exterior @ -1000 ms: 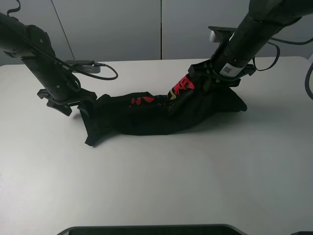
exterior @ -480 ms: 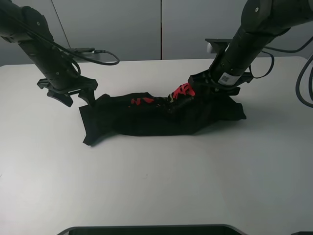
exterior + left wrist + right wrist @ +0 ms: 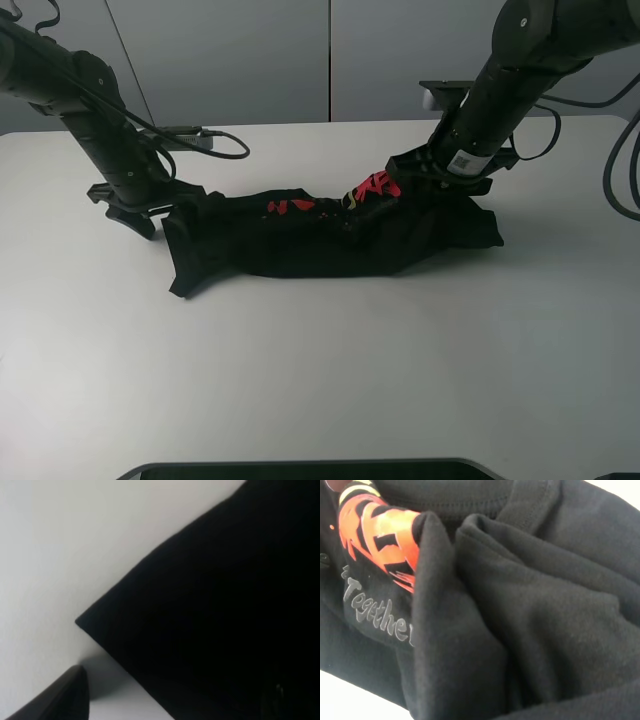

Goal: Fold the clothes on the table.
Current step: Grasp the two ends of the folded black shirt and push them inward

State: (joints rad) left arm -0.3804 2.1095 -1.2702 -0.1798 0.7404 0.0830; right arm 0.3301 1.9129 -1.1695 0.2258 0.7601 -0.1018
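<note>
The clothes (image 3: 320,240), a black T-shirt with red print (image 3: 290,206), lie bunched in a long strip across the table (image 3: 320,380). My left gripper (image 3: 165,208) is low at the shirt's left end, open. Its wrist view shows one fingertip (image 3: 60,697) on the bare table (image 3: 60,540) beside a corner of the clothes (image 3: 225,605). My right gripper (image 3: 420,178) is shut on a raised fold at the shirt's upper right. Its fingers are hidden; black folds of the clothes (image 3: 520,630) and the red print (image 3: 380,535) fill its wrist view.
A grey box with a looping black cable (image 3: 190,138) is mounted on the left arm. Cables hang at the right edge (image 3: 620,170). A dark curved rim (image 3: 310,468) runs along the table's near edge. Grey wall panels stand behind.
The left gripper lifted away from the shirt's left end, then came back down against it, slightly further right. The right gripper sank a little with its fold, then held still.
</note>
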